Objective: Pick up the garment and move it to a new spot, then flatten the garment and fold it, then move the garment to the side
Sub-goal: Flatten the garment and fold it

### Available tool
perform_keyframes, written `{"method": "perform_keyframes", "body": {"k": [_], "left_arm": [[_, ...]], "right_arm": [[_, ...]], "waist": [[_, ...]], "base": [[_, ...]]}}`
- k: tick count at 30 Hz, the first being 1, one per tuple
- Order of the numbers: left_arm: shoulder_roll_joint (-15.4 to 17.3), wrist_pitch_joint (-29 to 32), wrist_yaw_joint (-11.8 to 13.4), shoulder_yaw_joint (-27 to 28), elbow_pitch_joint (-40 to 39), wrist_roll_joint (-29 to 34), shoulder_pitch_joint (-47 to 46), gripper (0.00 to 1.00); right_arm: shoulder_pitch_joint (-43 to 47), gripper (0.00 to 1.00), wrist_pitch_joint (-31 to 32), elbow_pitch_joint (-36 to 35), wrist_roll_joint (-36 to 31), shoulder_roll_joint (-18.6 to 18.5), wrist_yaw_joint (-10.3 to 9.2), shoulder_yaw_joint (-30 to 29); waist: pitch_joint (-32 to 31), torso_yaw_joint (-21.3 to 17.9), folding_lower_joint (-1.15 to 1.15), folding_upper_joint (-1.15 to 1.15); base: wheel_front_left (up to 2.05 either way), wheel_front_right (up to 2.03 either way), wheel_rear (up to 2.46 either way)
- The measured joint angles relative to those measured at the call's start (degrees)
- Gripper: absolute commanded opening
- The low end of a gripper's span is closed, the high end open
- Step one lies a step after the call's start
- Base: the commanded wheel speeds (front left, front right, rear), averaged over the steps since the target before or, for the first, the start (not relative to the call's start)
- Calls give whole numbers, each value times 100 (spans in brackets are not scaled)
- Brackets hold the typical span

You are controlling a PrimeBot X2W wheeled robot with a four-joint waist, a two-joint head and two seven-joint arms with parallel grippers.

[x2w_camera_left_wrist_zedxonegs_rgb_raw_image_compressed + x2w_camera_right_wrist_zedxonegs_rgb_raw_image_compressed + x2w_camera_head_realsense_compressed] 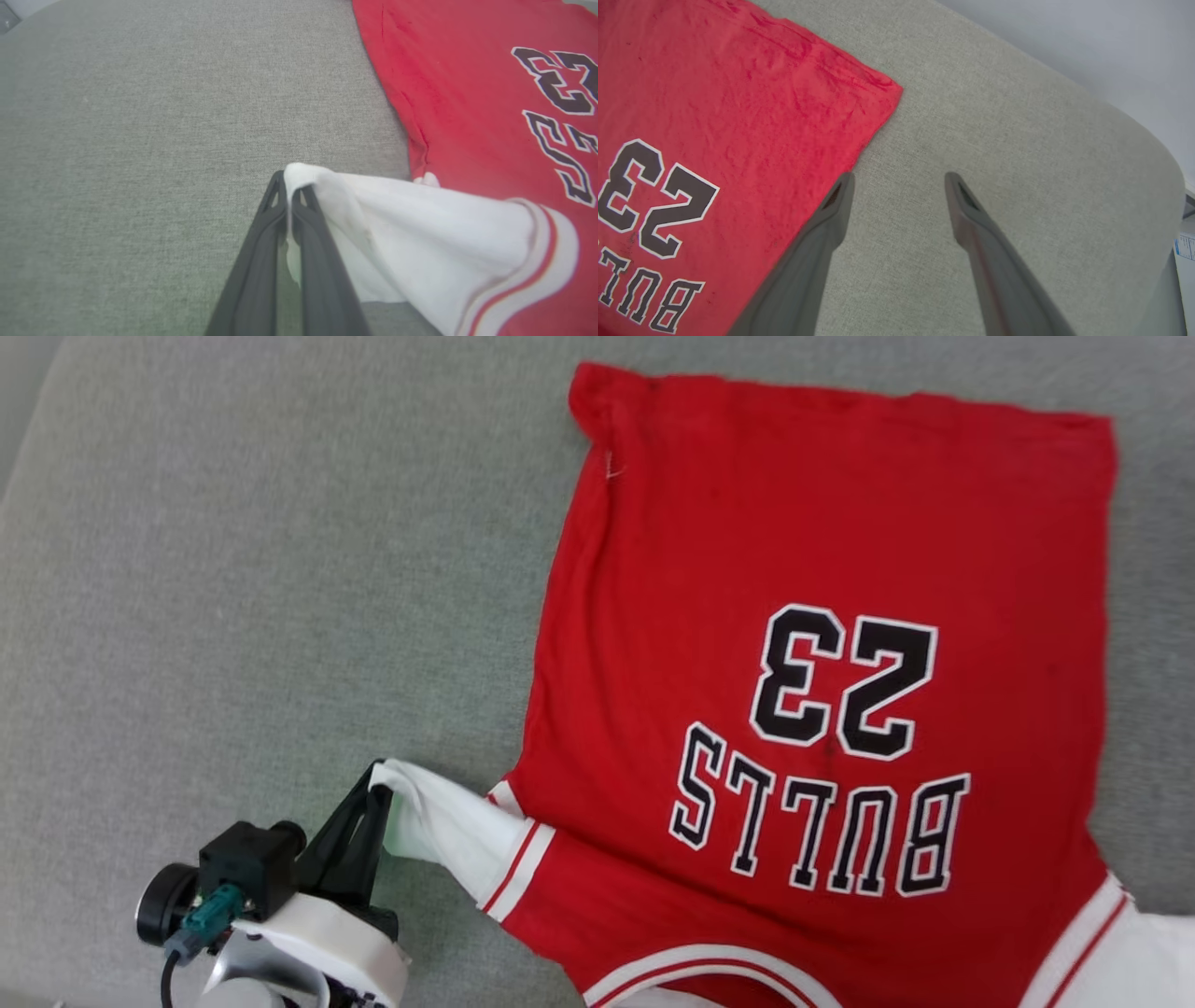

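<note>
The garment (822, 569), a red jersey with white sleeves and black "23" and "BULLS" lettering, lies spread face up on the grey padded surface (261, 569). At the lower left my left gripper (376, 782) is shut on the tip of its white sleeve (448, 831), holding it out sideways from the body. The left wrist view has the two dark fingers pinching that sleeve (420, 233) at their tips, the gripper (289, 179) closed. In the right wrist view my right gripper (899, 179) is open over bare grey fabric, just beside the garment's (714, 102) edge, holding nothing.
The grey surface (1017, 140) curves off to a rounded edge at the far right of the right wrist view, with a pale wall (1111, 42) beyond. Bare grey fabric lies left of the jersey.
</note>
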Motion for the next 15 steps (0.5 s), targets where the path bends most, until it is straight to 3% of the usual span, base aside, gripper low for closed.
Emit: {"method": "perform_keyframes", "body": {"k": [3,9,15], "left_arm": [[-133,0,-51,67,-47,102,-97,0],[-335,-4,-186,200,-35,301,-280,0],[-477,-10,-250,333,-1,472,-325,0]], "right_arm": [[-302,100,293,277,-276,291,1,-18],[-507,100,299,766,-667,712,0,-63],[-361,100,218,866,-684,609,-1,138]], "waist": [[299,148,0,0],[848,401,0,0],[1109,556,-2,0]], "base": [[0,0,0],[0,0,0],[0,0,0]]}}
